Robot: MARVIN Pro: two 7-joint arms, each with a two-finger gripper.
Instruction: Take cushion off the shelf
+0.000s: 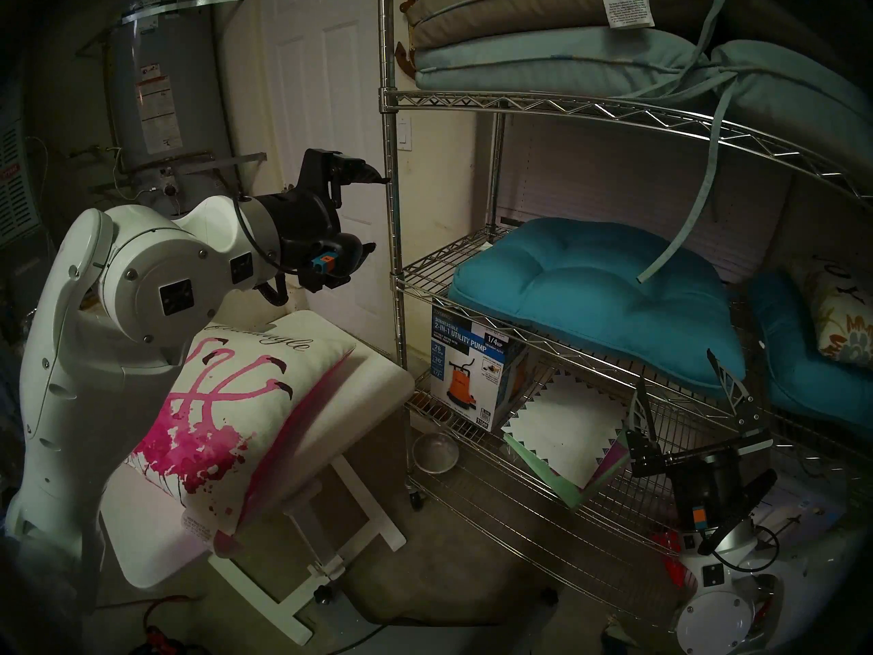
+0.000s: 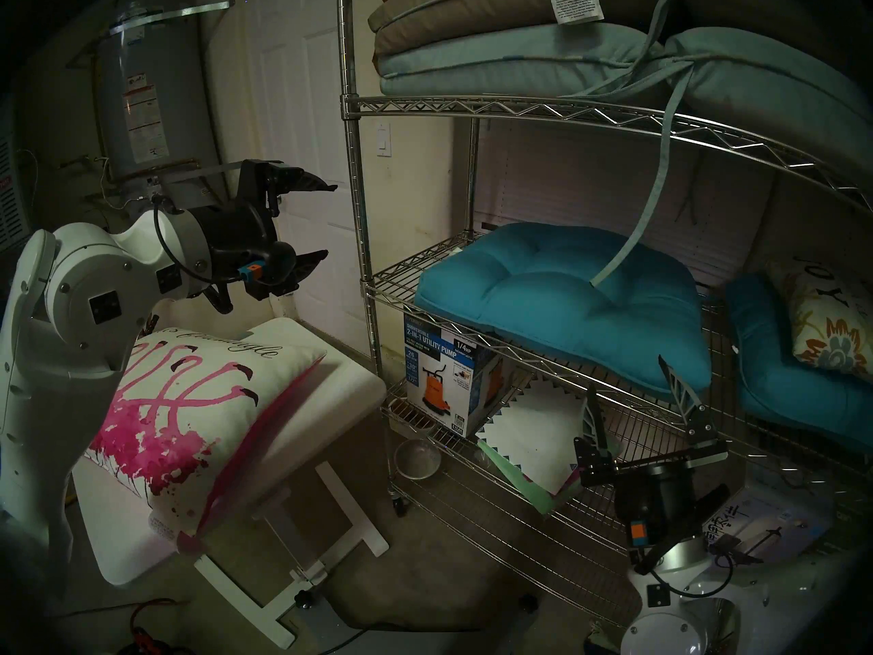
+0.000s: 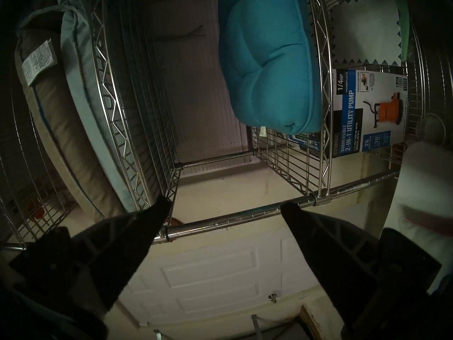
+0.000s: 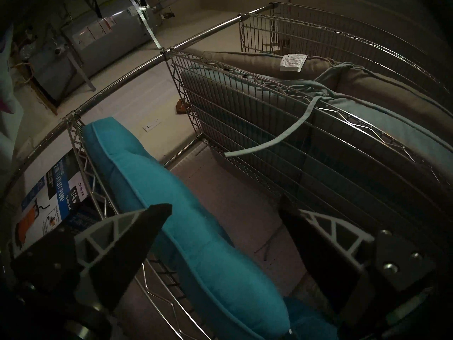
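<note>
The white cushion (image 1: 226, 403) with the magenta flamingo print and pink back lies tilted on the small white table (image 1: 373, 375), left of the chrome wire shelf (image 1: 390, 167); it also shows in the head right view (image 2: 189, 403). My left gripper (image 1: 378, 213) is open and empty, above the cushion's far end and just short of the shelf's front left post (image 3: 232, 218). My right gripper (image 1: 674, 368) is open and empty in front of the shelf's middle tier, by the teal seat cushion's front edge (image 4: 196, 234).
A teal tufted seat cushion (image 1: 590, 299) fills the middle tier, with a floral pillow (image 1: 845, 323) at its right. Stacked grey and pale blue cushions (image 1: 543, 49) sit on the upper tier. A pump box (image 1: 472, 375) stands below. A water heater (image 1: 160, 87) is behind.
</note>
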